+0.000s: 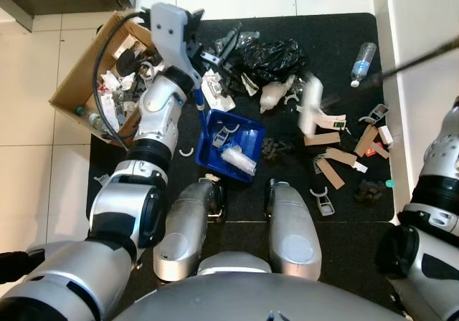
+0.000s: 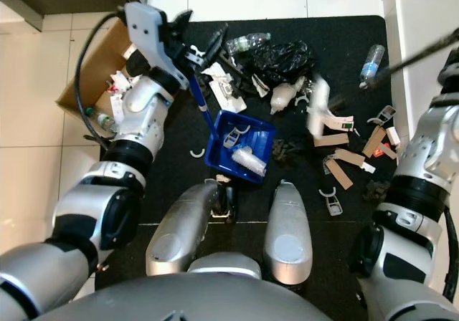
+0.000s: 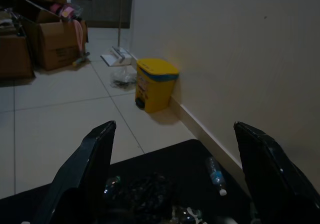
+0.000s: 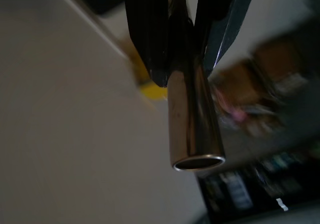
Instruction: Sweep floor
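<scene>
A blue dustpan [image 1: 231, 146] stands on the black mat [image 1: 337, 31] in front of my knees, holding a clear bottle and white scraps. Its blue handle [image 2: 201, 106] rises toward my left gripper [image 1: 201, 38]. In the left wrist view the left gripper [image 3: 175, 129] is open, with its fingers [image 3: 92, 164] wide apart and nothing between them. My right gripper [image 4: 182, 74] is shut on the broom's metal pole [image 4: 192, 119]. The pole [image 1: 412, 64] slants down from the right to the blurred broom head [image 1: 310, 106] among the litter.
Litter covers the mat: a black plastic bag [image 1: 271, 52], a water bottle [image 1: 363, 61], cardboard strips [image 1: 336, 168] and white scraps. An open cardboard box [image 1: 82, 74] of rubbish stands at the left. A white wall runs along the right. A yellow bin [image 3: 155, 81] stands farther off.
</scene>
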You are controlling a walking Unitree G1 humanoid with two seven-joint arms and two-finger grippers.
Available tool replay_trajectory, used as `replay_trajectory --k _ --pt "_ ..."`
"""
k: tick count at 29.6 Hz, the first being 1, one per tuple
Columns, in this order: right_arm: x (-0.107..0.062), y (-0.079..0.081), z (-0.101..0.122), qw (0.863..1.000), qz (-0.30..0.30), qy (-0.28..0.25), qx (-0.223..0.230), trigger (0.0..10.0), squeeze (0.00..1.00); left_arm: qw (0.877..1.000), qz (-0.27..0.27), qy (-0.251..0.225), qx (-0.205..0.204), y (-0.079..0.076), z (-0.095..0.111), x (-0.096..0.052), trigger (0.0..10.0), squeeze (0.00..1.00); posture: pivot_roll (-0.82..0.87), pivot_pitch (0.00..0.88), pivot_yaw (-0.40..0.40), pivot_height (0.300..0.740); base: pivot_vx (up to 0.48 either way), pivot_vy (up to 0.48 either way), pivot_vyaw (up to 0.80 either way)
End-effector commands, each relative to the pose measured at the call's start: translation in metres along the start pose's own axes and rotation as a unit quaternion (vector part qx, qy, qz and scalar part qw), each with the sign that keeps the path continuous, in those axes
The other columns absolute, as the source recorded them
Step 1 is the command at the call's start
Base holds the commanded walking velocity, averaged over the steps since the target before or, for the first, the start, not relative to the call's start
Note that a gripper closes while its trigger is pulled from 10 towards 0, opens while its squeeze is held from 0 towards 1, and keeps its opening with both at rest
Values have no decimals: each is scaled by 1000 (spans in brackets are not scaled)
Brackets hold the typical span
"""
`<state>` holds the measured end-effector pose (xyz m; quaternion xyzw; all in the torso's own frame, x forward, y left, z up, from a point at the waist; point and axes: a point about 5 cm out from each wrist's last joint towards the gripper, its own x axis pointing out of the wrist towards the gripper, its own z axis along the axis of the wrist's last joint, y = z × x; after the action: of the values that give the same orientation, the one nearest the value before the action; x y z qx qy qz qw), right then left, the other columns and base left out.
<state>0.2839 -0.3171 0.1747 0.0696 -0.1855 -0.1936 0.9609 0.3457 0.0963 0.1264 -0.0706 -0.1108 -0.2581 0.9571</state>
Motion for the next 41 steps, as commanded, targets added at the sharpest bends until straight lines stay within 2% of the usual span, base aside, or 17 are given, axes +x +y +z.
replay_trajectory --k 1,3,4,6,14,19,23,26,27,29,30,31,33,35,37,40,41 --pt "-1 4 1 1000 2 -12 14 10000 0 1000 1 16 0 -1 -6 -4 10000 380 -50 112 53 740 0 0 0" --pt "-3 15 -9 999 13 5 31 10000 0 999 35 20 21 0 -5 -4 10000 314 -43 92 49 740 0 0 0" --pt "-3 24 -15 999 21 16 39 10000 0 997 61 23 40 1 -4 -5 10000 0 -38 80 46 740 0 0 0" --pt "-4 35 -24 998 31 32 46 10000 0 994 84 33 62 1 -4 -6 10000 0 -33 71 43 740 0 0 0" --pt "-9 58 -44 995 63 69 45 10000 0 998 36 36 34 -15 -8 -21 10000 0 -15 44 30 740 0 0 0" --pt "-9 65 -49 993 72 76 53 10000 0 996 44 61 37 -17 -14 -29 10000 0 -9 42 29 740 0 0 0" --pt "-7 64 -48 993 70 73 52 10000 0 995 71 57 41 -6 -8 -30 10000 0 -9 42 32 740 0 0 0" --pt "-7 61 -49 994 68 73 48 10000 0 992 75 22 95 3 12 -25 10000 0 -5 43 35 740 0 0 0" --pt "-7 61 -49 994 68 73 48 10000 0 992 75 22 95 3 12 -25 10000 0 -5 43 35 740 0 0 0" --pt "-10 58 -52 994 66 76 46 10000 0 985 73 -22 153 13 40 -23 10000 0 -4 45 40 740 0 0 0" --pt "-10 58 -52 994 66 76 46 10000 0 985 73 -22 153 13 40 -23 10000 0 -4 45 40 740 0 0 0" --pt "-11 57 -54 994 65 78 45 10000 0 984 73 -28 162 16 49 -26 10000 1000 -4 45 40 740 0 0 0" --pt "-13 55 -55 994 62 82 44 10000 0 984 72 -28 160 17 51 -27 10000 1000 -4 45 40 740 0 0 0" --pt "-15 54 -58 994 60 87 42 10000 0 985 84 -23 149 23 57 -42 10000 1000 14 46 50 740 0 0 0" --pt "-16 53 -59 993 59 88 42 10000 0 985 93 -19 141 25 58 -50 10000 1000 14 46 50 740 0 0 0" --pt "-17 52 -62 993 58 94 41 10000 0 990 117 9 82 24 50 -71 10000 1000 27 47 50 740 0 0 0" --pt "-17 52 -64 993 58 96 40 10000 0 991 123 17 57 21 45 -76 10000 902 37 48 44 740 0 0 0"
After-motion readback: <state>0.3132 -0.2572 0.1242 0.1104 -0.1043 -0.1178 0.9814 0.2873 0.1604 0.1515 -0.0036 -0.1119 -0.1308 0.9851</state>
